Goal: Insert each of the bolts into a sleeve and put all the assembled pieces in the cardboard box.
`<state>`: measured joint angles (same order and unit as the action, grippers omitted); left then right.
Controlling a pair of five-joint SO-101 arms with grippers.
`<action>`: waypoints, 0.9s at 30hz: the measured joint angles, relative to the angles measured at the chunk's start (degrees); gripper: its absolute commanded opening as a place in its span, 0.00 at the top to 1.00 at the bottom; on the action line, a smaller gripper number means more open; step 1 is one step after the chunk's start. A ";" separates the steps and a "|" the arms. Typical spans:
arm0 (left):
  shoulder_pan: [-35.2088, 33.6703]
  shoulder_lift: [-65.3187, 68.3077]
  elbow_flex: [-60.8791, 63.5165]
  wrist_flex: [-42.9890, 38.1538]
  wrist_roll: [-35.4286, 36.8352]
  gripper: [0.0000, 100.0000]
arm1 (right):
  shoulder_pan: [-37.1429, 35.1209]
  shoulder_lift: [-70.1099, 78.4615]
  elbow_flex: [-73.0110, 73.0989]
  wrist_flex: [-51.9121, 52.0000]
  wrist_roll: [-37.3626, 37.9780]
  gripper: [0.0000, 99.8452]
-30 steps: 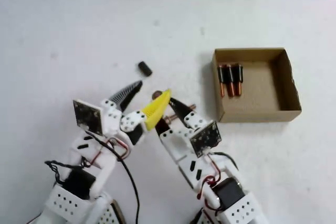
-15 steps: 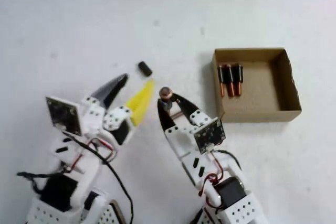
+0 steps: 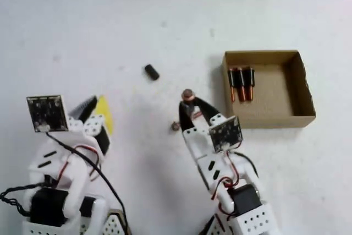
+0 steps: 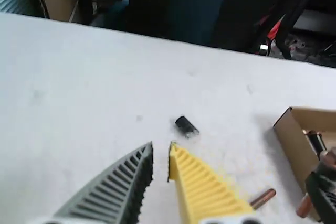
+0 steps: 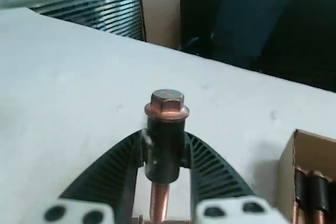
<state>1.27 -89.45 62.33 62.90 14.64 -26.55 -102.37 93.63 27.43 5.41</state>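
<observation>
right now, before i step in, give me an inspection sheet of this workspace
surface: white table, a few faint marks.
job's things: cardboard box holds three assembled pieces; one loose sleeve and one loose bolt lie on the table.
clutter: nothing seen.
grippers: right gripper shut on a sleeved bolt, held upright; left gripper holds nothing, short of the loose sleeve.
cables: black cable and red wires run along the arms, away from the parts.
surroundings: dark room beyond the table's far edge; blinds.
</observation>
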 measured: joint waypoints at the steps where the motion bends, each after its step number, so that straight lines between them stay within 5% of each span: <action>1: 0.00 0.00 0.00 1.58 0.00 0.98 | 0.26 0.00 -1.14 2.55 0.00 0.98; 14: -0.35 0.00 10.55 7.82 0.00 0.98 | 5.71 -0.09 -21.89 28.75 8.62 0.98; 22: -0.35 0.00 18.46 7.91 -0.18 0.98 | 12.40 13.01 -33.14 29.27 13.63 0.98; 27: -0.44 -0.44 21.80 7.56 -10.11 0.98 | 19.16 28.57 -39.03 24.97 13.71 0.98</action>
<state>0.84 -89.89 84.13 70.46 4.53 -7.38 -73.80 54.59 52.40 19.12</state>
